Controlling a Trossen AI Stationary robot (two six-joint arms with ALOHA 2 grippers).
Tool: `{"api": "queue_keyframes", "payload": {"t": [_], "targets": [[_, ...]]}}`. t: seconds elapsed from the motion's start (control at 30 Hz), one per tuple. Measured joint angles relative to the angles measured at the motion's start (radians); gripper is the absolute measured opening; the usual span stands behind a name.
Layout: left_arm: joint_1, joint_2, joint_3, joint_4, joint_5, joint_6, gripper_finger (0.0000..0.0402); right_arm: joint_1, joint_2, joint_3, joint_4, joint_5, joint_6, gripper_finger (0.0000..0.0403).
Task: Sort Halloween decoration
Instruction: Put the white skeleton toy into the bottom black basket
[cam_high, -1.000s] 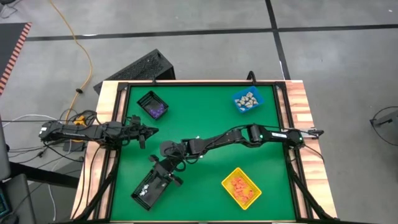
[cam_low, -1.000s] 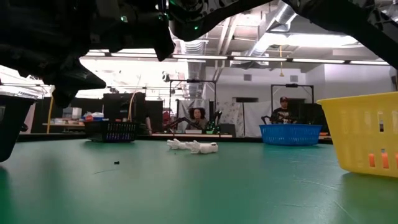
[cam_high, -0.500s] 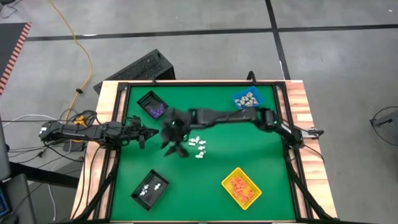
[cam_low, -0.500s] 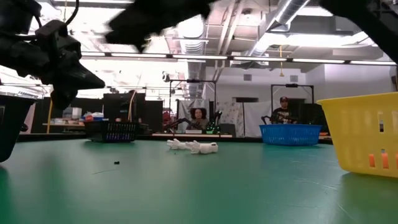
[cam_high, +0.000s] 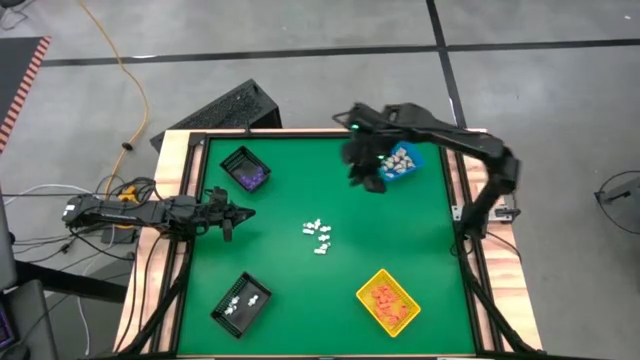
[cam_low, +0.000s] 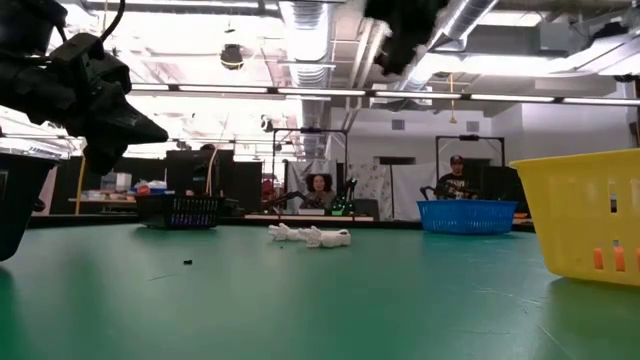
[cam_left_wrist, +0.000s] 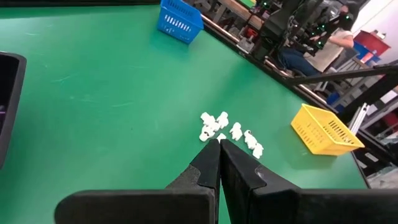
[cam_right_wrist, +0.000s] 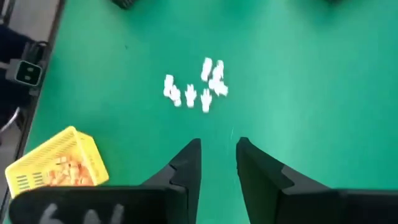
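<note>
Several small white Halloween decoration pieces (cam_high: 318, 238) lie loose on the green table's middle; they also show in the right wrist view (cam_right_wrist: 194, 88) and in the left wrist view (cam_left_wrist: 227, 130). My right gripper (cam_high: 366, 176) hangs high over the far right part of the table, beside the blue bin (cam_high: 404, 160). It is open (cam_right_wrist: 217, 155), with nothing between its fingers. My left gripper (cam_high: 236, 211) waits shut at the table's left edge (cam_left_wrist: 219, 160), pointing level toward the white pieces.
The blue bin holds beige pieces. A black bin (cam_high: 245, 168) with purple pieces stands at the far left, and a black bin (cam_high: 240, 303) with white pieces at the near left. A yellow bin (cam_high: 387, 302) with orange pieces stands at the near right. Green table (cam_high: 290, 190) lies bare between them.
My right gripper has swung from the black bin at the near left, up and across the table toward the far right, ending high beside the blue bin. The white pieces in the middle have kept their place.
</note>
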Motion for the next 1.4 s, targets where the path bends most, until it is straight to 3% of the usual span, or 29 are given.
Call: {"api": "queue_keyframes", "payload": {"t": [0.1, 0.27, 0.37, 0.5, 0.7, 1.07, 1.17, 1.4], "targets": [[0.000, 0.000, 0.000, 0.000, -0.001, -0.001, 0.0000, -0.013, -0.130, -0.233, 0.170, 0.012, 0.064, 0.0113], [0.000, 0.000, 0.000, 0.000, -0.003, -0.001, 0.0000, 0.019, -0.299, -0.614, 0.645, 0.015, 0.251, 0.0111], [0.000, 0.000, 0.000, 0.000, -0.018, -0.001, 0.0000, 0.062, -0.319, -0.796, 0.923, 0.063, 0.328, 0.0111], [0.000, 0.000, 0.001, 0.000, -0.054, 0.004, 0.0000, 0.118, -0.267, -0.919, 1.243, 0.105, 0.402, 0.0111], [0.000, 0.000, 0.001, 0.000, -0.061, 0.004, 0.0000, 0.177, -0.099, -0.931, 1.428, 0.115, 0.387, 0.0125], [0.000, 0.000, 0.001, 0.000, -0.048, -0.001, 0.0000, 0.232, 0.133, -0.808, 1.460, 0.115, 0.393, 0.0237], [0.000, 0.001, 0.001, 0.000, -0.047, -0.001, 0.0000, 0.271, 0.194, -0.748, 1.454, 0.121, 0.356, 0.0241], [0.000, 0.010, 0.001, -0.001, -0.046, 0.002, 0.0000, 0.337, 0.233, -0.687, 1.442, 0.290, 0.315, 0.0231]]}}
